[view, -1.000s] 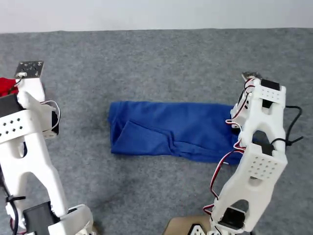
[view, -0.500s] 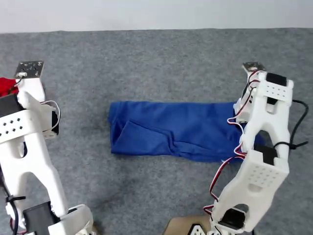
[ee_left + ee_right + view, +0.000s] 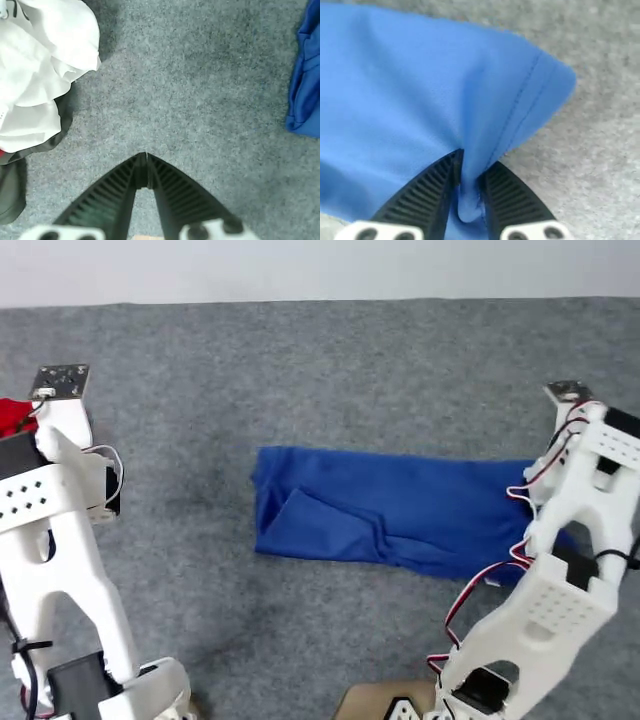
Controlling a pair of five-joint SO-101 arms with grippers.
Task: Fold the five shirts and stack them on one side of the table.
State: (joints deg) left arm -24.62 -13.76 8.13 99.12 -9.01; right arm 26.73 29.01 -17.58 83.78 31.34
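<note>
The blue shirt point(image 3: 390, 520) lies flat at the centre of the grey table point(image 3: 330, 350), a long band running from the middle toward 3 o'clock. Its sides look turned in along the length, with a diagonal crease near the 9 o'clock end. It reads as partly folded, not yet a compact packet.

At its 3 o'clock end the right gripper point(image 3: 469, 165) has its jaws pinching a hemmed corner of the fabric. The right arm point(image 3: 560, 570) rises from 5 o'clock and stands over that end.

The left gripper point(image 3: 147, 160) hangs above bare table with its jaws pressed together on nothing. The left arm point(image 3: 50, 520) is at 8 o'clock, well apart from the shirt.

Near that gripper a white garment point(image 3: 40, 65) sits crumpled on something dark point(image 3: 10, 195), and a red scrap point(image 3: 12, 415) shows at 9 o'clock.

These look unfolded and I see no neat stack, so most of the task seems left: crosswise folds here, then the other shirts.
</note>
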